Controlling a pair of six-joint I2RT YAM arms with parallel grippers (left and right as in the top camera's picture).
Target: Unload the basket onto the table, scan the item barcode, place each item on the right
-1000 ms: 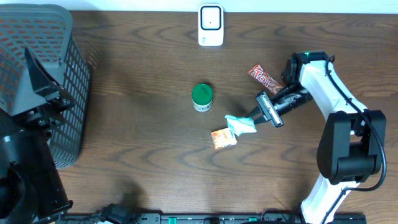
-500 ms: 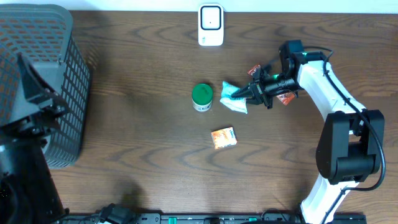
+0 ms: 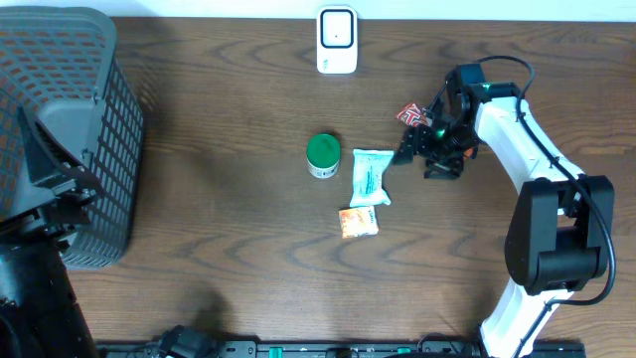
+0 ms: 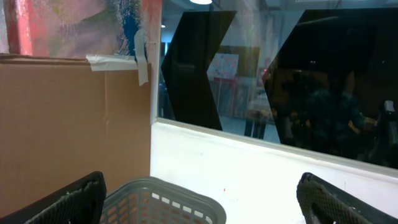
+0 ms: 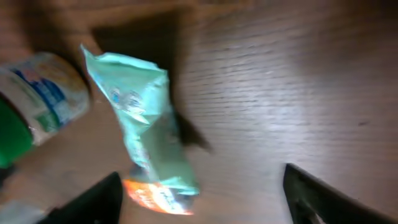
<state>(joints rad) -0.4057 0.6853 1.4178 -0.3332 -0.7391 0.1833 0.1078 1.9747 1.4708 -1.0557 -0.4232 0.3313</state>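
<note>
Mint-green packet (image 3: 370, 177) lay just beside the green-lidded jar (image 3: 323, 154) | my right gripper (image 5: 199, 196) was spread wide, holding nothing | my left gripper (image 4: 199, 202) was spread wide too

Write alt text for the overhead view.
The right gripper hangs open beside a mint-green packet lying on the wooden table. Nearby sit a green-lidded jar, an orange packet, a red candy bar and a white scanner.

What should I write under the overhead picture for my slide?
Open right gripper beside the pale green packet lying on the wooden table.
</note>
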